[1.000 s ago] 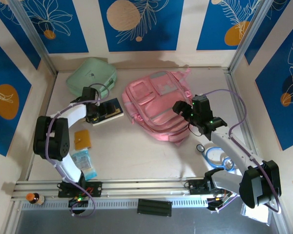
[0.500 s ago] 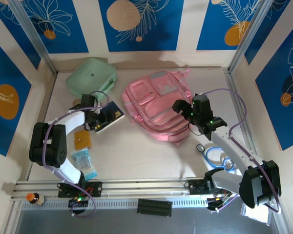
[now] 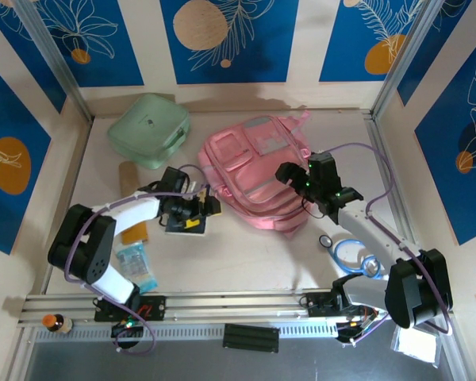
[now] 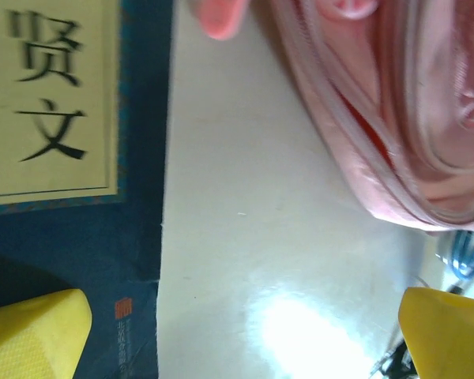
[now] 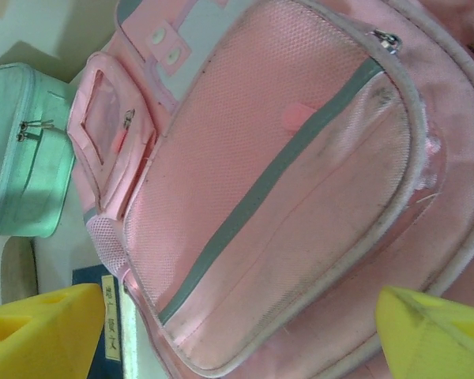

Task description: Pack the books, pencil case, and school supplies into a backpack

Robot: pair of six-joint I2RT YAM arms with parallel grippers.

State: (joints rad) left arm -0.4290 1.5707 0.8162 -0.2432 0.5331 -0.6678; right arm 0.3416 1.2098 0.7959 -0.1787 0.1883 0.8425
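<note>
The pink backpack point(image 3: 258, 171) lies flat at the table's centre. My right gripper point(image 3: 289, 174) hovers open over its right side, and in the right wrist view its yellow fingers point(image 5: 39, 335) straddle the front pocket of the backpack point(image 5: 284, 181). My left gripper point(image 3: 200, 208) is open just left of the backpack, above a navy book point(image 3: 184, 225). In the left wrist view one finger point(image 4: 31, 332) overlaps the navy book point(image 4: 71, 237) and the other finger stands over bare table. A brown book point(image 3: 135, 231) lies partly under the left arm. A tan oblong pencil case point(image 3: 127, 171) lies by the mint-green case.
A mint-green square case point(image 3: 149, 129) sits at the back left. A blue-and-white packet point(image 3: 136, 267) lies near the left arm's base. Blue and white rings point(image 3: 354, 255) lie front right. Patterned walls close in the table on three sides.
The left arm has swung right and nearer, and the navy book has shifted with it from beside the mint case to the backpack's left edge, uncovering the pencil case. The right gripper barely moved.
</note>
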